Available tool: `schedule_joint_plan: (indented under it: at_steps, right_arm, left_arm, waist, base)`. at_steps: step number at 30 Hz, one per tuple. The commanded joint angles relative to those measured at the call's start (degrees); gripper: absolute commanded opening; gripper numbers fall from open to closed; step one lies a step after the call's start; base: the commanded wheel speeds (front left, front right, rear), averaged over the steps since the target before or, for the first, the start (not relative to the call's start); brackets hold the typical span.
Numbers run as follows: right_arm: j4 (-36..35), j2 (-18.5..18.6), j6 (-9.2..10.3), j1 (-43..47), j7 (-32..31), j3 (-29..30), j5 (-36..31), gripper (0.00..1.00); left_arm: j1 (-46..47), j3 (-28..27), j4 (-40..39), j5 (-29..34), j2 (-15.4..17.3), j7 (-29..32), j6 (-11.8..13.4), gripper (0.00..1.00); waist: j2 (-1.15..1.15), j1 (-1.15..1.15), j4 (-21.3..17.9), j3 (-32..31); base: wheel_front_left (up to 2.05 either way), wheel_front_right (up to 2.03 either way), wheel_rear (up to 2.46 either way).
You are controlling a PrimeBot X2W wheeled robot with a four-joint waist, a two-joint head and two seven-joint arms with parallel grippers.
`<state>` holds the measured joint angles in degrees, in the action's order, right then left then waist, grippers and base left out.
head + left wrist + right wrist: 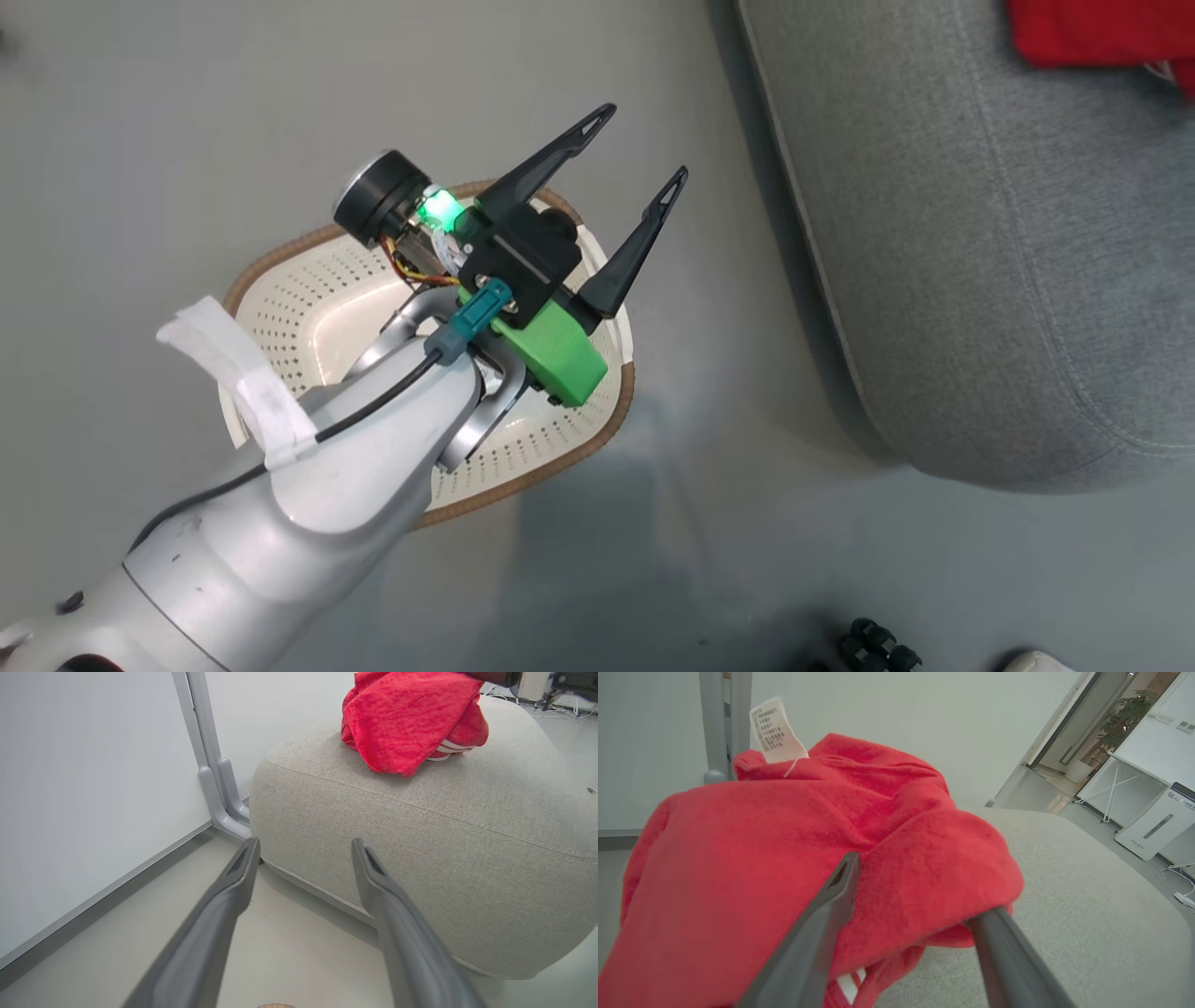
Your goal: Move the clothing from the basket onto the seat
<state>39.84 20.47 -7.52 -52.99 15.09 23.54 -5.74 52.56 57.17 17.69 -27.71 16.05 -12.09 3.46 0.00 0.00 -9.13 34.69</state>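
The red clothing (411, 718) lies bunched on top of the grey seat (444, 826), white stripes showing at its lower edge. In the head view the clothing (1102, 33) shows at the seat's (980, 233) far corner. My right gripper (924, 882) is open against the heap; red fabric (784, 858) with a white label lies between its fingers and covers the right fingertip. My left gripper (639, 145) hovers open and empty over the cream basket (308, 308), fingers pointing toward the seat. The visible part of the basket holds nothing; my arm hides the rest.
A white panel on a grey metal leg (215, 774) stands on the floor left of the seat. Black wheels (873, 644) show at the bottom of the head view. Beyond the seat stand a white appliance (1153, 826) and floor cables (1183, 896).
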Motion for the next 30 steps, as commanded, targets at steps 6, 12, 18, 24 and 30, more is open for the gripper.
schedule_joint_plan:
  at_steps: [6,12,18,24,30]
  right_arm:
    - [-7.8,-3.2,0.06,11.9,0.1,0.9,1.9,1.00]
    - [-18.2,-6.1,0.06,21.6,0.1,-2.1,3.3,1.00]
    - [-26.8,-9.3,0.06,27.8,0.1,-7.8,5.6,1.00]
    - [-31.3,-11.8,0.06,30.7,0.1,-13.7,7.0,1.00]
    - [-31.6,-12.7,0.06,31.9,0.1,-19.7,7.8,1.00]
  left_arm:
    - [-4.1,-1.4,0.9,-1.8,0.2,-1.9,1.5,1.00]
    - [-9.1,-4.2,1.5,-3.2,0.4,-3.0,3.0,1.00]
    - [-15.7,-9.6,-0.4,-3.1,1.1,-3.1,4.5,1.00]
    - [-22.2,-17.0,-3.5,-1.1,1.2,-3.1,4.8,1.00]
    - [-27.6,-24.0,-4.8,1.3,0.4,-3.0,3.8,1.00]
  waist:
    - [0.00,0.00,-1.0,-6.9]
    - [0.00,0.00,-0.2,-12.7]
    - [0.00,0.00,2.2,-17.9]
    - [0.00,0.00,6.2,-21.1]
    - [0.00,0.00,10.0,-24.1]
  base:
    - [0.00,0.00,0.00]
    - [0.00,0.00,0.00]
    - [0.00,0.00,0.00]
    - [0.00,0.00,0.00]
    - [0.00,0.00,0.00]
